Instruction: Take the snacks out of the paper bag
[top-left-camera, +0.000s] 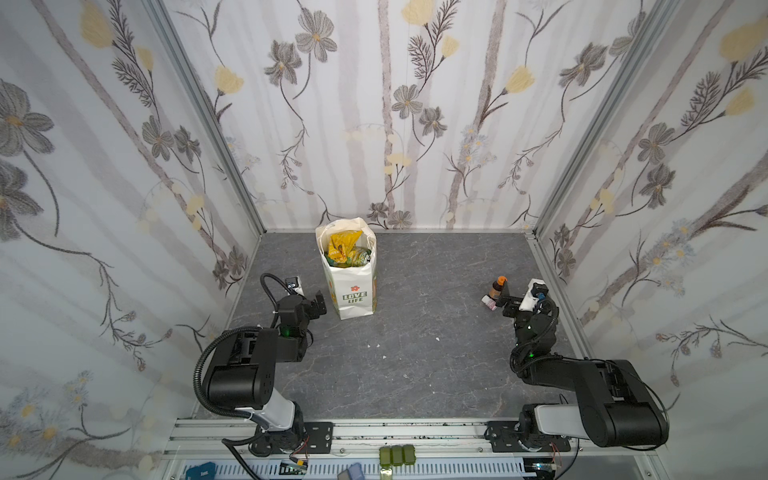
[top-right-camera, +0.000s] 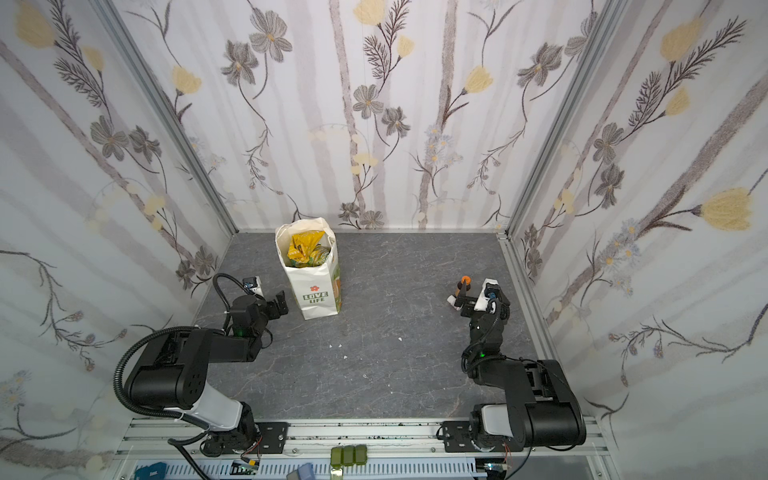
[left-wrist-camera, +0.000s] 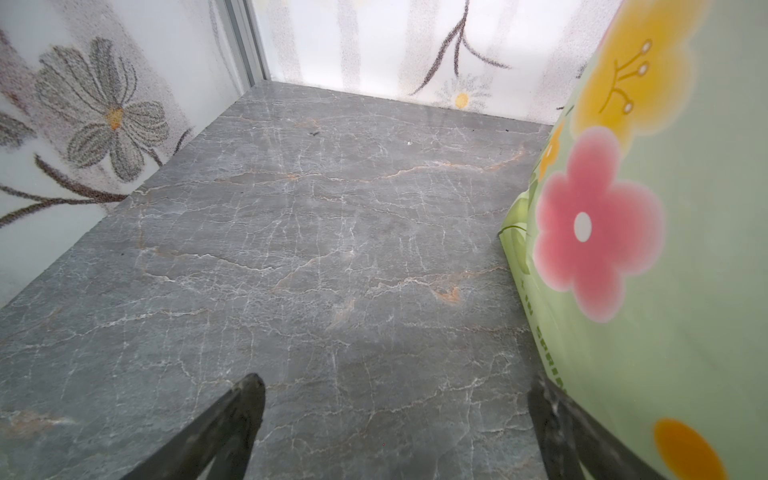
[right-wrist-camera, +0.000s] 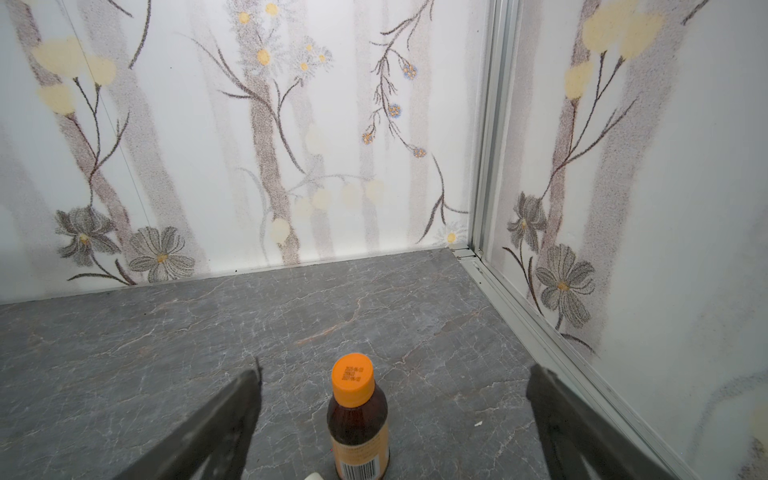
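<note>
left jaws beside paper bag (top-left-camera: 353, 305)

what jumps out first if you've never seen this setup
The tall white paper bag stands left of centre on the grey table, its open top showing bright yellow snacks. At the right, a small brown bottle with an orange cap stands below the open jaws of the right gripper.
</note>
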